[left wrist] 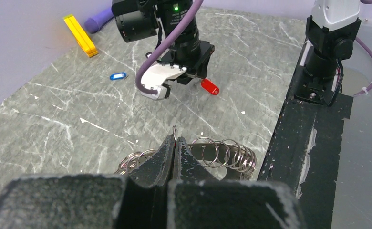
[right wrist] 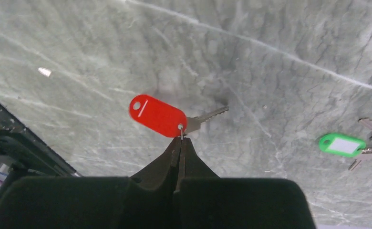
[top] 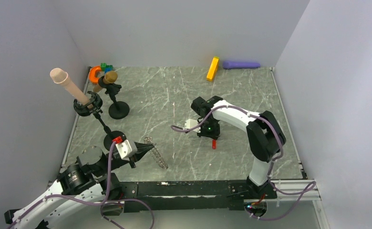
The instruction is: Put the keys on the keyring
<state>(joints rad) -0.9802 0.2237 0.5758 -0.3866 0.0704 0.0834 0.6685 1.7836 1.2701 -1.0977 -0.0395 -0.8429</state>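
Red oblong plastic key tag (right wrist: 158,115) held by its small ring in clamped right jaws.
Silver chain-link keyring (left wrist: 227,155), apparently pinched in closed left jaws, is held leftward above the desk (top: 251,95).

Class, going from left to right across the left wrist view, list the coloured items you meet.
yellow block → purple cylinder → blue key tag → red key tag.

Overhead, wrist close-ups; shared red key (right wrist: 157,115)
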